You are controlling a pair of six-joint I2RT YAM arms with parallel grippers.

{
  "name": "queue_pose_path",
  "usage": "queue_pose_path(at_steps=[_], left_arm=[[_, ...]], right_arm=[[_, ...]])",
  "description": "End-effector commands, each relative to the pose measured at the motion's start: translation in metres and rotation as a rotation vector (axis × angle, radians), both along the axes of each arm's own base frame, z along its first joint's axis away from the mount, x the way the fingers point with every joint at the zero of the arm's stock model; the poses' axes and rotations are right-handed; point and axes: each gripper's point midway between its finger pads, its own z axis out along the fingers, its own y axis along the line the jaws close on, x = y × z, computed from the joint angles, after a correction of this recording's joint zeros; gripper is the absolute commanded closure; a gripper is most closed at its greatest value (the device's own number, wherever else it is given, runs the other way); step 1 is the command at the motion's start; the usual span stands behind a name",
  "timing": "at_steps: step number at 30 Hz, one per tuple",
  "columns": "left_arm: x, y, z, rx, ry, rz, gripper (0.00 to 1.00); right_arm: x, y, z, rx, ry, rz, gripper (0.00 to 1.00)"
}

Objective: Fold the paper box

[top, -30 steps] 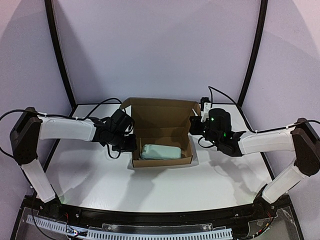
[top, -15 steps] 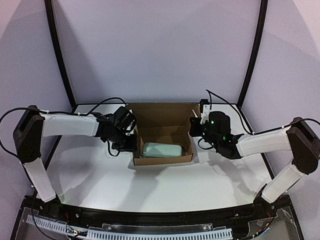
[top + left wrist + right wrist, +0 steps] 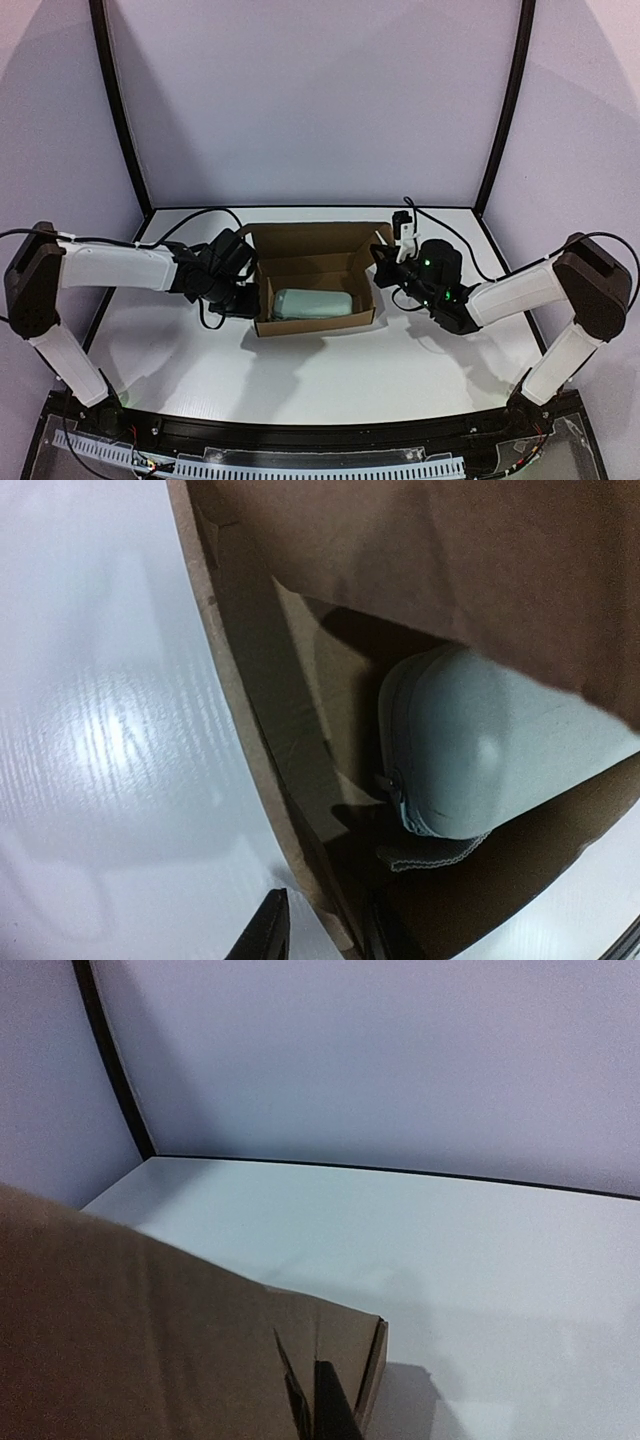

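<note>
A: Paper box (image 3: 315,245) mid-table, lid half up, grey pouch (image 3: 317,303) inside. Left gripper (image 3: 325,935) narrow, clamping the left wall.
B: Right gripper (image 3: 380,256) pressed together at the lid corner. Risk: an uneven push could buckle the lid or skid the box.

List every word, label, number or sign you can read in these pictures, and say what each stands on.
None can be read.
The paper box is plain brown cardboard, unprinted in every view.
The pale zipped pouch inside it shows no label.
The green lights on the right arm are plain dots, not text.
</note>
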Motion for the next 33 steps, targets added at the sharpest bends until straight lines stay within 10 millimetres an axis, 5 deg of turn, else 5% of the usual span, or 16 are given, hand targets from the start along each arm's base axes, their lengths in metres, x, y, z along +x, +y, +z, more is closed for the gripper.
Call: queue_pose_path(at_steps=[1, 13, 21, 26, 33], left_arm=[[-0.013, 0.018, 0.006, 0.043, -0.043, 0.000, 0.72], [-0.012, 0.023, 0.048, 0.012, -0.104, 0.019, 0.68], [-0.020, 0.064, 0.059, 0.112, -0.121, 0.140, 0.64], [-0.037, 0.078, 0.061, 0.058, -0.116, 0.188, 0.55], [-0.052, 0.094, 0.070, -0.008, -0.154, 0.221, 0.40]], right_arm=[[-0.046, 0.001, -0.113, -0.224, 0.288, 0.132, 1.00], [-0.043, 0.023, -0.062, -0.212, 0.241, 0.224, 0.97], [-0.046, 0.027, -0.056, -0.217, 0.258, 0.251, 0.86], [-0.056, 0.034, -0.039, -0.192, 0.231, 0.322, 0.53], [-0.072, 0.036, -0.007, -0.154, 0.155, 0.404, 0.32]])
